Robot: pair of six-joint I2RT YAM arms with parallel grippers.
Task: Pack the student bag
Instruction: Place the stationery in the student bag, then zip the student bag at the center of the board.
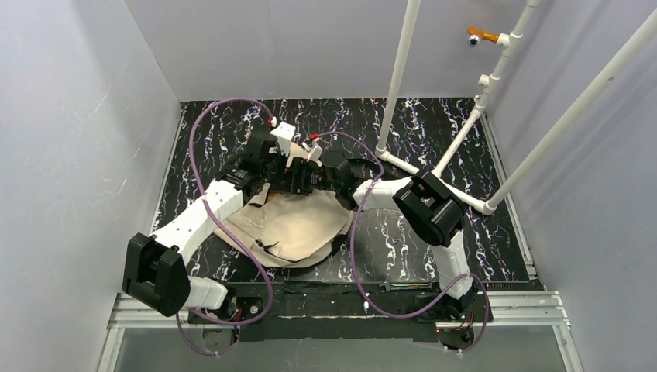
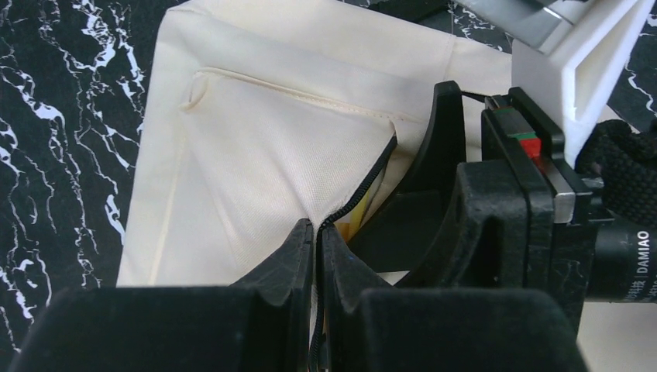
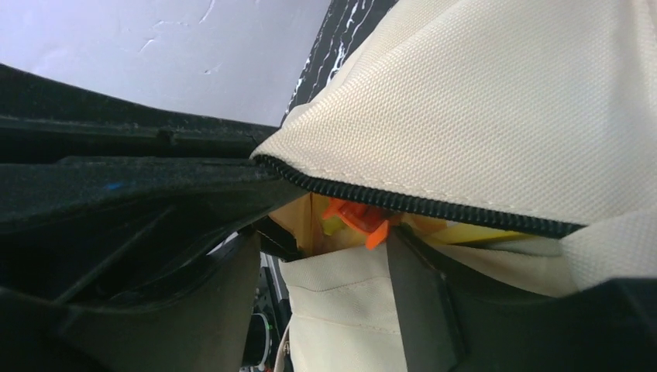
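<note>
From above, the student bag lies slumped on the black, white-veined worktop between the two arms. The left arm and the right arm both reach to its far edge, where their heads crowd together. Pale grey walls box the space in, and a white pipe frame stands at the right. Looking along the left wrist, the left pincer is clamped tight on the bag's zip edge, drawing the beige cloth up into a peak. A sliver of yellow shows in the gap behind it. Looking along the right wrist, the right pincer has its fingers standing apart at the mouth of the bag, gripping nothing that I can see. Past them, under the lifted zip, sit an orange piece and something yellow, already inside. I judge the packing well along: things are in and the mouth is held open. The zip is not yet drawn closed, and I cannot tell whether more is to go in.
</note>
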